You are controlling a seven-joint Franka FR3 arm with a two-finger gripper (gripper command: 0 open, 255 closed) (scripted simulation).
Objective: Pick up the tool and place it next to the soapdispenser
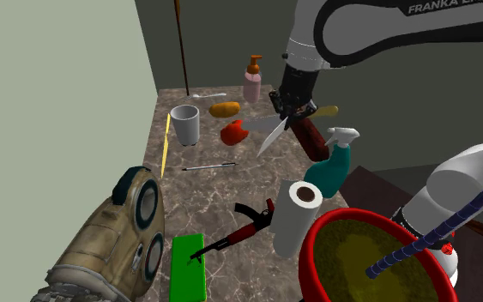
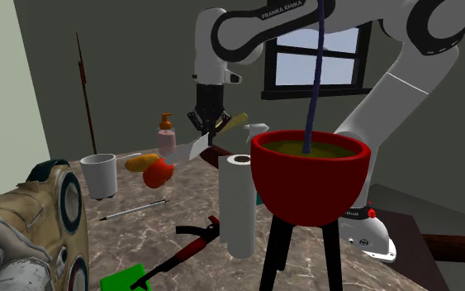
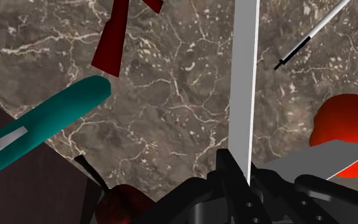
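The black gripper (image 3: 238,181) sits closest to the lens in the wrist view. Its fingers are pinched on the tool (image 3: 246,83), a knife-like piece whose pale flat blade runs straight out from between them. In the shoulder view the tool (image 1: 272,135) hangs off the marble counter (image 1: 205,193), with a dark red handle slanting away from the gripper (image 1: 286,111) on the other side. It is near the pink soap dispenser (image 1: 252,79), on the side away from the white cup (image 1: 184,124). The lift looks done, so the step in hand is probably the carry and set-down. An orange lump (image 1: 224,109) lies just beside the dispenser toward the cup. A red object (image 1: 235,133) lies near the dispenser's front, and a teal spray bottle (image 1: 329,167) stands farther from it. The bare marble beside the dispenser on the gripper's side looks like the safest spot. The tool sticks out both ways, so it should come down slowly and level, with neither end swinging into the dispenser. The fingers should part only once the blade rests flat.
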